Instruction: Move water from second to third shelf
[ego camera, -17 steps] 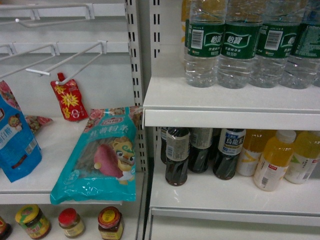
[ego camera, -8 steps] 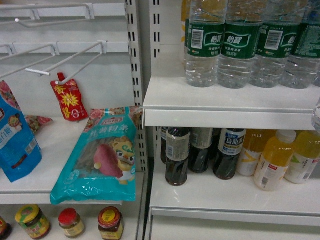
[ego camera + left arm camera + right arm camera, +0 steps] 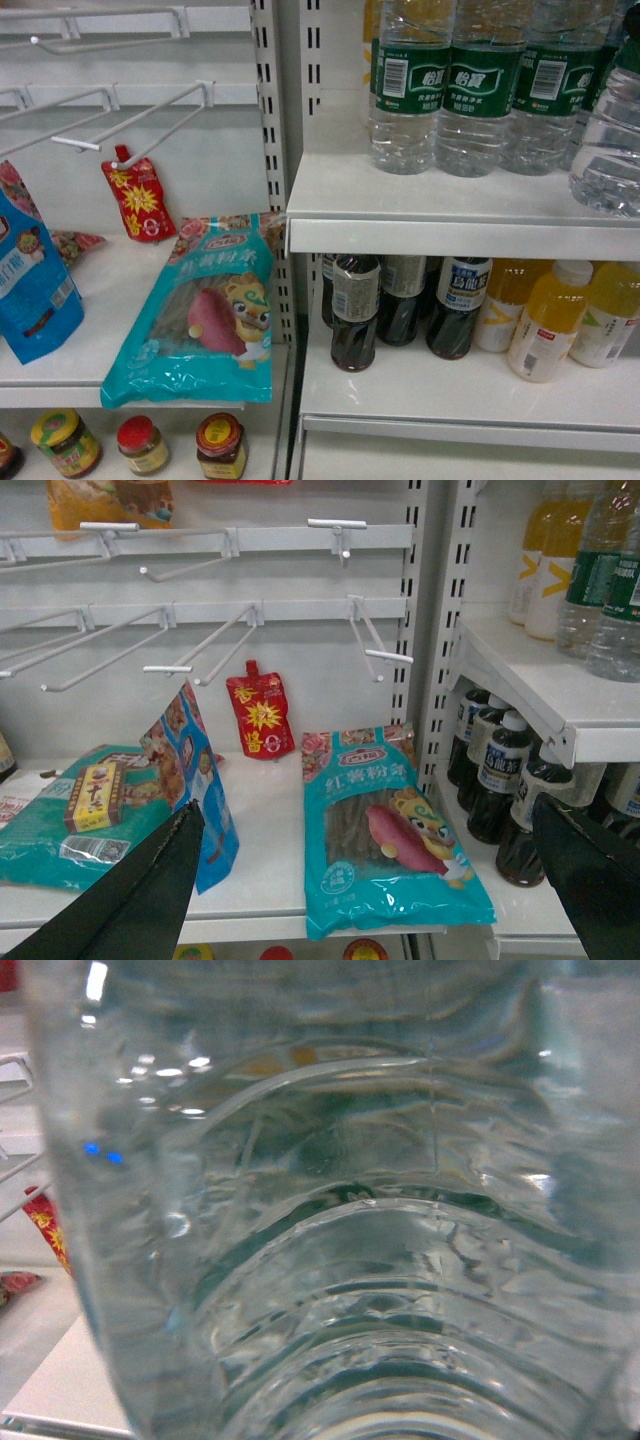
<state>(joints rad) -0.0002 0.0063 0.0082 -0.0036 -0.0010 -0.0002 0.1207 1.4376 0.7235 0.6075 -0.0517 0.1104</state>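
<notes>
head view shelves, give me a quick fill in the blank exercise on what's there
1. The clear ribbed water bottles on the upper right shelf wear ___ labels.
2. The teal noodle packet with a cartoon figure lies on the ___ side of the shelving.
3. The three small glass jars stand on the ___ shelf in view.
4. The dark bottles stand to the ___ of the yellow juice bottles.

Missing words: green; left; lowest; left
</notes>
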